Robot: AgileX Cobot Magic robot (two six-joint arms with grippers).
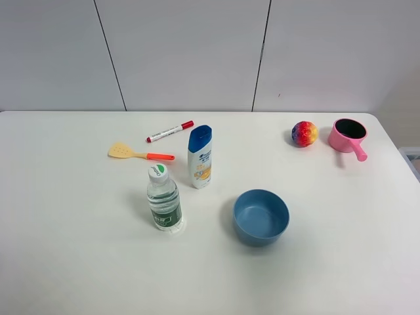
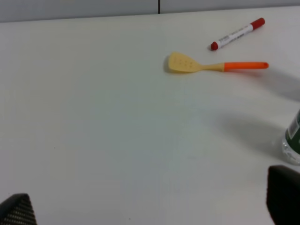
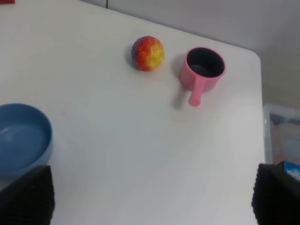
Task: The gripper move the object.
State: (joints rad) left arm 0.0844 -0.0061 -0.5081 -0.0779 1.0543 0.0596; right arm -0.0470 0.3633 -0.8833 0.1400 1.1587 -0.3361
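The pink toy saucepan (image 1: 348,136) stands upright at the far right of the white table, handle pointing toward the front right. It also shows in the right wrist view (image 3: 203,70), dark inside and empty. My right gripper (image 3: 150,197) is open and empty, well short of the saucepan, with its fingertips (image 3: 26,194) wide apart. My left gripper (image 2: 150,206) is open and empty over bare table near the spatula; its fingertips (image 2: 283,194) show at the frame corners. Neither arm shows in the exterior high view.
A rainbow ball (image 1: 304,134) lies just left of the saucepan. A blue bowl (image 1: 261,216) sits front centre. A shampoo bottle (image 1: 200,156), water bottle (image 1: 163,198), spatula (image 1: 140,153) and red marker (image 1: 170,131) stand centre-left. The table's right edge (image 1: 401,157) is close to the saucepan.
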